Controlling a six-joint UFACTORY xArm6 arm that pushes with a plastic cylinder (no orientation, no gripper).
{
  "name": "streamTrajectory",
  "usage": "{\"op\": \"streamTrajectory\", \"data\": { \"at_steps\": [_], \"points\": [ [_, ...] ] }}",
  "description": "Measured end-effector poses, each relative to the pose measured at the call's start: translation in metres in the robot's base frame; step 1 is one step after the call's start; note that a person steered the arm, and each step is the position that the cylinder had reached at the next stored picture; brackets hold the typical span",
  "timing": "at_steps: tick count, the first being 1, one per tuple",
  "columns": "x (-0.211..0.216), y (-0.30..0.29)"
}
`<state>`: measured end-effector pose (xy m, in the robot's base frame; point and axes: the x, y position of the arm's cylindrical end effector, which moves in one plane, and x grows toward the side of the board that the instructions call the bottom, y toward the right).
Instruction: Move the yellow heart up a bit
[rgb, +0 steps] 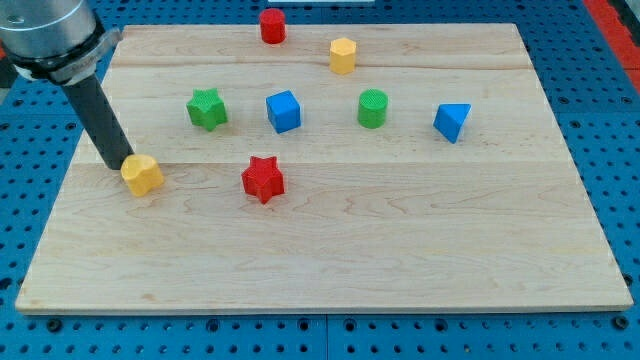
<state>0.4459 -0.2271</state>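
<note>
The yellow heart (143, 175) lies near the left edge of the wooden board (330, 260). My tip (117, 166) rests on the board just at the heart's left side, touching it or nearly so. The dark rod slants up from the tip to the arm's body in the view's top left corner. Nothing covers the heart.
A red star (263, 179) lies right of the heart. Above them stand a green star (207, 108), a blue cube (284, 111), a green cylinder (372, 108) and a blue triangle (452, 121). A red cylinder (272, 25) and a yellow hexagon (343, 55) sit near the top edge.
</note>
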Motion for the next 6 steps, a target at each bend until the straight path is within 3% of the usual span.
{"op": "streamTrajectory", "data": {
  "at_steps": [2,4,6],
  "points": [
    [0.017,0.021],
    [-0.009,0.027],
    [0.064,-0.008]
  ]
}}
